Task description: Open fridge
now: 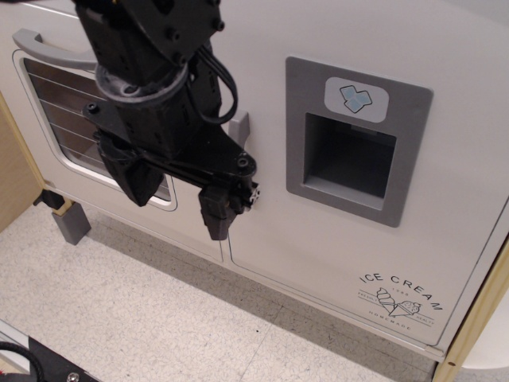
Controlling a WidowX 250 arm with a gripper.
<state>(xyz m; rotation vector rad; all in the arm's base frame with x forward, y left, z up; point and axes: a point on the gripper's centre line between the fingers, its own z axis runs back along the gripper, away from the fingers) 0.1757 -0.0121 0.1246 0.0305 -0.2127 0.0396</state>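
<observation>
The white fridge door (334,247) fills the right half of the view. It carries a grey recessed dispenser panel (354,151), a blue ice-cube badge (356,97) and the "ICE CREAM" logo (400,299). Its grey bar handle (240,130) runs along the door's left edge and is mostly hidden behind my arm. My black gripper (176,197) hangs in front of the seam between the oven and the fridge, just below and left of the handle. Its fingers (216,215) stand apart with nothing between them.
The white oven door (48,163), with a rounded window and a grey handle (44,49), is at the left. A grey foot block (71,223) stands on the speckled floor (159,318). There are wooden panels at the far left (12,179) and lower right (473,330).
</observation>
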